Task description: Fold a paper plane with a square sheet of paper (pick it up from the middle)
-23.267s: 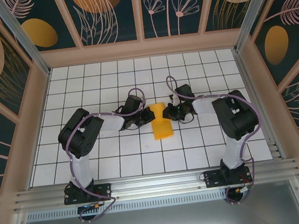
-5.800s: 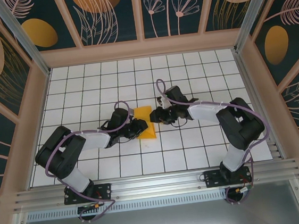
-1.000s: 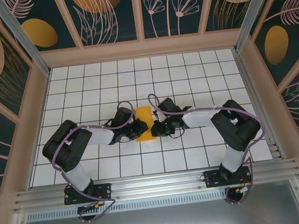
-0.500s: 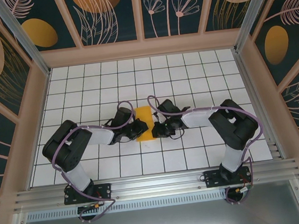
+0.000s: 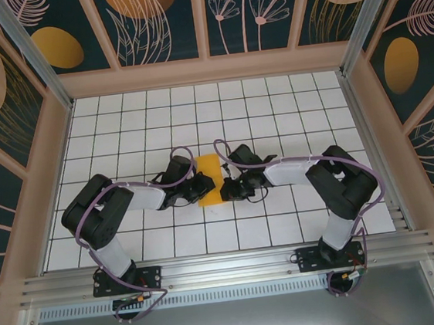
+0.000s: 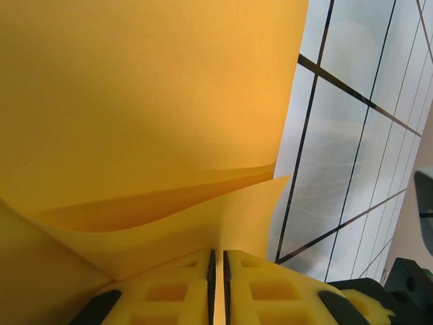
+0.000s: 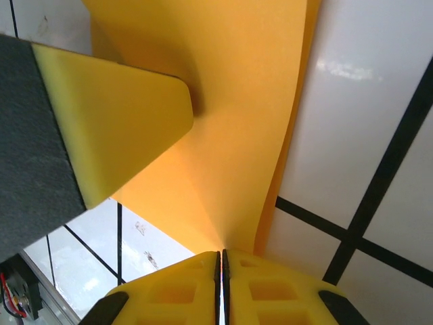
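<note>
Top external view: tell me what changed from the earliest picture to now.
The sheet of paper went from a bent, tilted strip to a straighter one and shifted a little left. The left fingers and right fingers followed it leftward and are shut on it now, one from each side. The sheet stayed flanked by the two sets of fingers throughout; over the last second nothing visibly moved.

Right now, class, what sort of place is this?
Probably a robot test enclosure: a white tabletop ruled with black grid lines, dark wall panels printed with plants, and an aluminium rail along the near edge.
</note>
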Available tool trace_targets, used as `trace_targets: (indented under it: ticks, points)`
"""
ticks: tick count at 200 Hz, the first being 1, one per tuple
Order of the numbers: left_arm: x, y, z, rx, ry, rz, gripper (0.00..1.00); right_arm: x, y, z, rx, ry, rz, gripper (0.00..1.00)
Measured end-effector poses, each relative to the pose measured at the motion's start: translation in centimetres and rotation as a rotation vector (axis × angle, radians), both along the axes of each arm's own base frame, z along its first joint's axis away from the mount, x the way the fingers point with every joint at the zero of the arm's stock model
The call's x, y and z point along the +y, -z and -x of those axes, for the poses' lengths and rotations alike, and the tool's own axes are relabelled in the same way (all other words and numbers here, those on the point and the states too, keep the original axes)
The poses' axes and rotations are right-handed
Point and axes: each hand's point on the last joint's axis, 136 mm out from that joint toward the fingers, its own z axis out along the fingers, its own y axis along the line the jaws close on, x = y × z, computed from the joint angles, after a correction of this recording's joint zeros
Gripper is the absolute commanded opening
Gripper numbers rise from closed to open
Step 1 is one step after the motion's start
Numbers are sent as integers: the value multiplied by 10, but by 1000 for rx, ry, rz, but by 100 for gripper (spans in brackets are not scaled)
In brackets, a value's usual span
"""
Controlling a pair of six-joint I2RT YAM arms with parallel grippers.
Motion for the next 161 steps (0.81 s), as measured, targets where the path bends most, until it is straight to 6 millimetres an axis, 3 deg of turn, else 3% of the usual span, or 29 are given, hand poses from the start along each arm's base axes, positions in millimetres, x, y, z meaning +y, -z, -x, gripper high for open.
trace_targets:
  ticks: [65, 126, 161]
  points:
    - [-1, 0, 1, -1, 2, 0, 15, -6, 6, 3, 7, 4, 31, 14]
    - [-1, 0, 0, 1, -1, 0, 15, 2, -13, -6, -34, 8, 8, 14]
    - [0, 0, 0, -2, -5, -3, 15, 3, -10, -7, -30, 7, 9, 14]
